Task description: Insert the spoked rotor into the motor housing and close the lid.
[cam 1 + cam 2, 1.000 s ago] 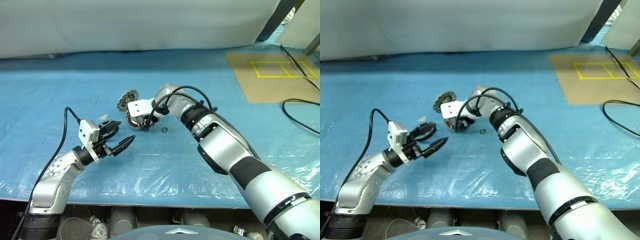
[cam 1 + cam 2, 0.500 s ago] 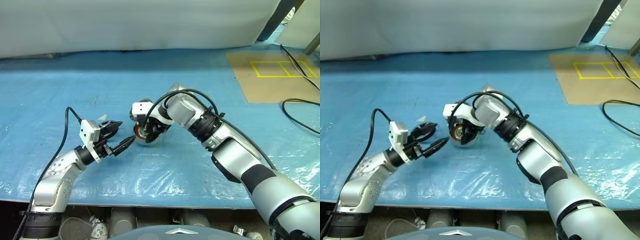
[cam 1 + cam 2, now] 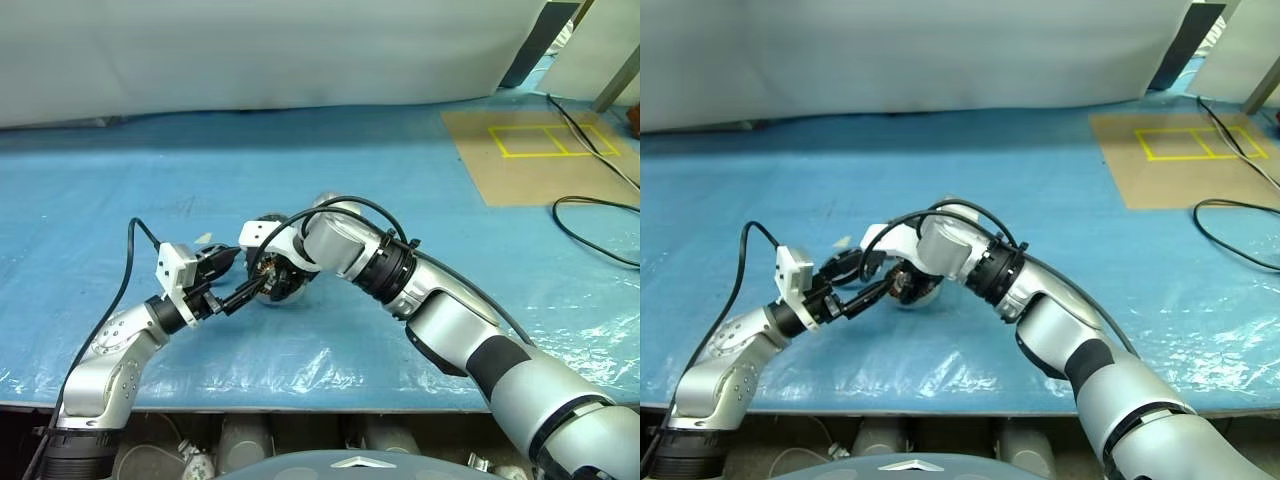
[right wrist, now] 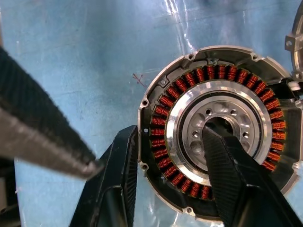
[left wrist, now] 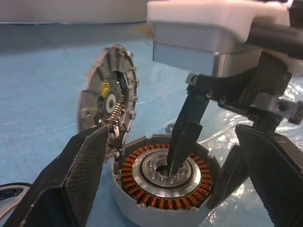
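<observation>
The motor housing (image 4: 189,80), a silver puck with copper windings, lies face up on the blue sheet. My right gripper (image 3: 272,280) points down onto it, one finger in the hub hole and the other against the outer wall. The lid (image 5: 109,101), a ribbed disc, stands on edge just behind the housing, joined to it by thin wires. My left gripper (image 3: 248,270) is open and level, its tips just short of the housing (image 3: 288,296). A dark curved rim (image 5: 9,208) peeks in near the left gripper; I cannot tell if it is the spoked rotor.
The blue plastic sheet (image 3: 420,210) covers the table up to its front edge. A brown board with yellow tape (image 3: 540,150) lies at the back right, with a black cable (image 3: 590,215) beside it. A white sheet (image 3: 300,50) hangs behind.
My right gripper has carried the housing nearer, toward the left gripper, and turned it from tilted to face up. The left arm has kept still.
</observation>
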Motion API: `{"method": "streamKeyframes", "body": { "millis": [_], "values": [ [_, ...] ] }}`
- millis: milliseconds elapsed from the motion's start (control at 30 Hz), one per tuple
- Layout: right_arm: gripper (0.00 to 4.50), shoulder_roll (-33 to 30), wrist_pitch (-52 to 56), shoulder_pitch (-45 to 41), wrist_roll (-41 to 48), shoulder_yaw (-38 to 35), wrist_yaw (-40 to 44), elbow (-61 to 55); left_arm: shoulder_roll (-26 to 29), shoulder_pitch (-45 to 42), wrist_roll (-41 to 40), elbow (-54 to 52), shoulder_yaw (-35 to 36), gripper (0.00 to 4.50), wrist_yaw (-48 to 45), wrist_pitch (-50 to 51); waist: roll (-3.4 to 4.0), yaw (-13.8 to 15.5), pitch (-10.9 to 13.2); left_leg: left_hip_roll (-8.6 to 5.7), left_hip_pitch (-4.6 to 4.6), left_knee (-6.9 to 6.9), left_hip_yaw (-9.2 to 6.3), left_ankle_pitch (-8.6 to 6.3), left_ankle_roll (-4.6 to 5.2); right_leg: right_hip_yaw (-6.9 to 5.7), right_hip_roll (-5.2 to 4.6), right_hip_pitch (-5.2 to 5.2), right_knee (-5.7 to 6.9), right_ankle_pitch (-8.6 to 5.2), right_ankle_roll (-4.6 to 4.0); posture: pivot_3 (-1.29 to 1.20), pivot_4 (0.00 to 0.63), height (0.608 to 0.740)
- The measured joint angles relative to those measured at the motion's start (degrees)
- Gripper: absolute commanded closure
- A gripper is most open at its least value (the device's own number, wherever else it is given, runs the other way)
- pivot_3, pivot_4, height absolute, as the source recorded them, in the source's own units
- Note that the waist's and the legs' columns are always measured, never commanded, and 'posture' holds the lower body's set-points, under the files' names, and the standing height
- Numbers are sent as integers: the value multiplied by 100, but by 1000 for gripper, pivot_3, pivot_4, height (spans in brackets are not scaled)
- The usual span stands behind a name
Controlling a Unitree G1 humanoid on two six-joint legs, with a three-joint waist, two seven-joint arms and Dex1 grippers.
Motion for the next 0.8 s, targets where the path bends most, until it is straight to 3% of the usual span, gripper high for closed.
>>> {"method": "streamKeyframes", "body": {
  "millis": [100, 233, 467, 600, 800],
  "values": [
    [592, -65, 46, -54, 212, 92, 43, -95, 0, 80, 2, -12, -1, 0, 36, 4, 2, 8, -3, 0, 3, -4, 1, 1, -1, 1, 1, 3, 1, 0, 0, 0, 150, 740],
    [592, -231, 286, -273, 627, 206, 255, -131, 0, 75, 0, -28, -2, 0, 48, 6, 4, 17, -2, -1, -26, -2, 2, 12, -20, 1, 1, -16, -5, 21, -38, 0, 150, 740],
    [592, -490, 711, -895, 1513, 44, 462, -198, -2, -164, 3, 52, -16, 0, 33, 6, 3, 25, -2, -1, -162, 13, 3, 11, -32, -24, 10, -117, -10, 44, -7, 0, 150, 740],
    [592, -719, 893, -1136, 1961, -276, 456, -517, -5, -249, 5, 90, -29, 0, 11, 7, 2, 27, -2, 0, -174, 13, 1, 4, -43, -47, 19, -116, -16, 42, -9, 0, 150, 740],
    [592, -1584, 1285, -1094, 2809, -476, 415, -1675, -4, -270, 7, 106, -50, 0, -42, 22, 0, 54, 0, 2, -166, 27, -4, 4, -43, -49, 12, -102, -11, 44, -6, 0, 150, 740]
  ]
}}
